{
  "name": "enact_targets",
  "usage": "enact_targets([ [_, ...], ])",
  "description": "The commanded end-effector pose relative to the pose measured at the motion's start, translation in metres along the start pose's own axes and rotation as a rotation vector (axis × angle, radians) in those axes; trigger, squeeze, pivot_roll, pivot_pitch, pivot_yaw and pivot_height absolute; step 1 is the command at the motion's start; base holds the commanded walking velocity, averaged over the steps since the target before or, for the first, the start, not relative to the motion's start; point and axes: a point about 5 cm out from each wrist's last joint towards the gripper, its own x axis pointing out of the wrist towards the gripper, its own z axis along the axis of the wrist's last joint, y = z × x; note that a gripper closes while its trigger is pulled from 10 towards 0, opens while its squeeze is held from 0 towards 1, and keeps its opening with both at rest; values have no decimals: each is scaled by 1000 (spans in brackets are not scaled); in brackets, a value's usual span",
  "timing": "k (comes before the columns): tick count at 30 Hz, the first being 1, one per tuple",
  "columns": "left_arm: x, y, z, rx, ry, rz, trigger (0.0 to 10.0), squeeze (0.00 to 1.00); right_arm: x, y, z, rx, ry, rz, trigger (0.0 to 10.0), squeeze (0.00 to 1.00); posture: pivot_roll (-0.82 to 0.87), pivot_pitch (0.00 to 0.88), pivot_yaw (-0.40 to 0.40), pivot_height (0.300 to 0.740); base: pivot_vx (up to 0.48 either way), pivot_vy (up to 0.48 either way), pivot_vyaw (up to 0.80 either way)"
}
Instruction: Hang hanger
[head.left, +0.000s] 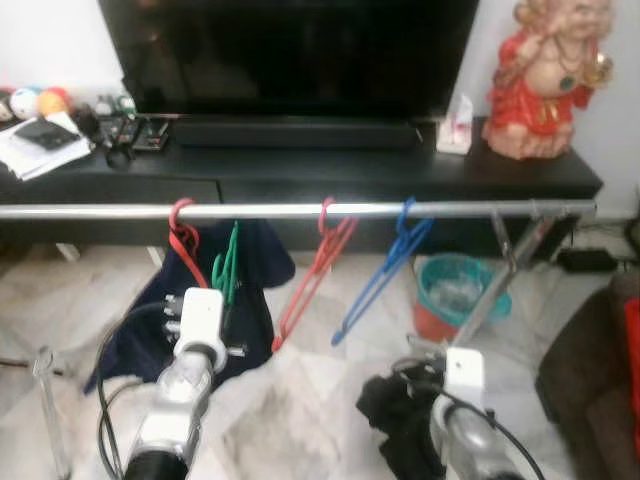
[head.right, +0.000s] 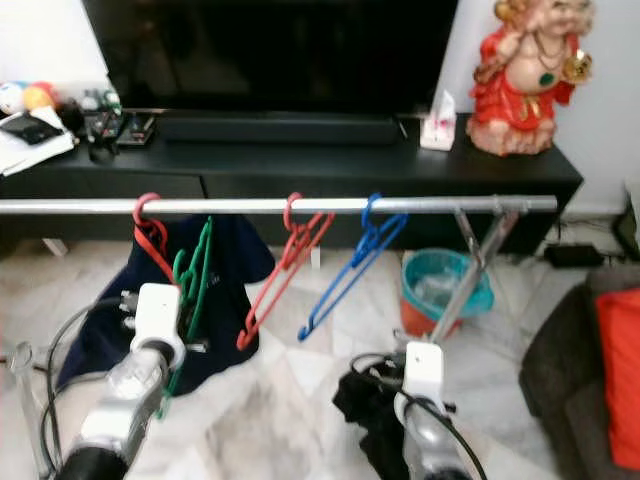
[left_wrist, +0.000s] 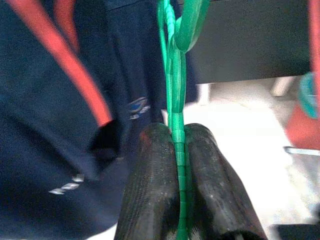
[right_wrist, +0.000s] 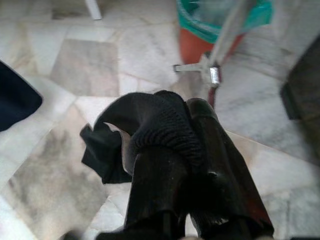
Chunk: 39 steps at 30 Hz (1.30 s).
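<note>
A silver rail (head.left: 300, 211) runs across in front of the TV stand. On it hang a red hanger (head.left: 183, 245) carrying a navy garment (head.left: 255, 300), a second red hanger (head.left: 315, 270) and a blue hanger (head.left: 385, 270). My left gripper (left_wrist: 177, 132) is shut on a green hanger (left_wrist: 175, 90), holding it upright between the two red ones. Its hook (head.left: 235, 232) sits just under the rail, and contact with the rail cannot be made out. Low at the right, my right gripper (right_wrist: 187, 112) is shut on a black cloth (right_wrist: 145, 120) above the marble floor.
The rail's slanted leg (head.left: 500, 290) and a teal bucket (head.left: 455, 285) stand at the right. A dark sofa (head.left: 600, 370) is at the far right. Behind the rail is the black TV stand (head.left: 300, 180) with a red figurine (head.left: 545, 80). A thin post (head.left: 45, 400) stands at the left.
</note>
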Motion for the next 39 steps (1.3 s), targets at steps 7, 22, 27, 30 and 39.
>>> enact_targets([
  [7,0,2,6,21,-31,-26,10000,0,2,6,10,9,-34,8,10000,0,74,0,-17,740,0,0,0],
  [22,-1,-3,6,23,-33,-58,10000,0,3,6,11,16,-37,1,10000,0,78,0,-16,740,0,0,0],
  [27,-2,-3,5,21,-30,-58,10000,0,3,4,12,23,-43,-3,10000,0,78,0,-16,740,0,0,0],
  [30,-2,-2,4,22,-27,-55,10000,0,3,5,11,70,-34,5,10000,0,77,0,-15,740,0,0,-517],
  [39,-1,0,4,25,-19,-41,10000,0,3,4,12,28,-40,1,10000,0,77,0,-15,740,-169,0,-258],
])
